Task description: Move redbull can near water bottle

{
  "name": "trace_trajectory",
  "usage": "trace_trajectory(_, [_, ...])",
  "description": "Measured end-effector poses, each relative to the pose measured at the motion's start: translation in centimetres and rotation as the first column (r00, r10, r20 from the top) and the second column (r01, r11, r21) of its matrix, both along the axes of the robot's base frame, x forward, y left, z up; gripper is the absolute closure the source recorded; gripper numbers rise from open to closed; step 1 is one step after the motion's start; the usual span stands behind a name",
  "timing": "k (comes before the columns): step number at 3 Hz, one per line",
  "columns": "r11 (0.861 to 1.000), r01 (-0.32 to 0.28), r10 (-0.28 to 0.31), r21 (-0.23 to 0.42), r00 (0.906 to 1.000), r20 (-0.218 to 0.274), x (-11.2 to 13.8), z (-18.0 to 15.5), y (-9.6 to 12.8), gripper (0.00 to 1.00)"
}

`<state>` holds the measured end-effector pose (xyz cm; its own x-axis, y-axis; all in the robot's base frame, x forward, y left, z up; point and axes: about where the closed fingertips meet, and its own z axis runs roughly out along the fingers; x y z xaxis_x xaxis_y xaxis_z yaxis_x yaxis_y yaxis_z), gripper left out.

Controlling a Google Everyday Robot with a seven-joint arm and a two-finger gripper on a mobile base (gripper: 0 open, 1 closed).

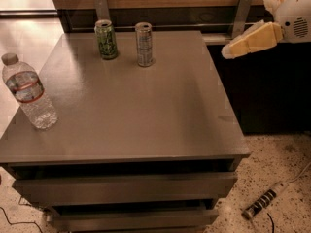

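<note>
The redbull can (144, 44), slim and silver-grey, stands upright at the back of the grey table (141, 110). The water bottle (29, 93), clear with a white cap and red-and-white label, stands at the table's left edge, far from the can. My gripper (229, 50), with yellowish fingers, hangs in the air off the table's right back corner, pointing left toward the can and well apart from it. It holds nothing.
A wider green can (106, 39) stands just left of the redbull can. Two metal brackets (241, 13) rise behind the table against a wooden wall. A power strip (265, 201) lies on the speckled floor at the lower right. Drawers sit under the tabletop.
</note>
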<state>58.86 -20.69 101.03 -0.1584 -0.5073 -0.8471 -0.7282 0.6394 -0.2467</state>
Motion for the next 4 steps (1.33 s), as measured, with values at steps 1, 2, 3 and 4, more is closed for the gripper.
trace_trajectory(1, [0.995, -0.025, 0.021, 0.098, 0.9990, 0.041, 2.4, 1.0, 1.4, 0.00])
trace_trajectory(2, [0.995, -0.025, 0.021, 0.098, 0.9990, 0.041, 2.4, 1.0, 1.4, 0.00])
trace_trajectory(3, [0.988, -0.044, 0.039, 0.146, 0.9984, 0.041, 5.0, -0.7, 3.8, 0.00])
trace_trajectory(4, [0.973, -0.089, 0.081, 0.213, 0.9956, 0.048, 8.0, -2.9, 7.8, 0.00])
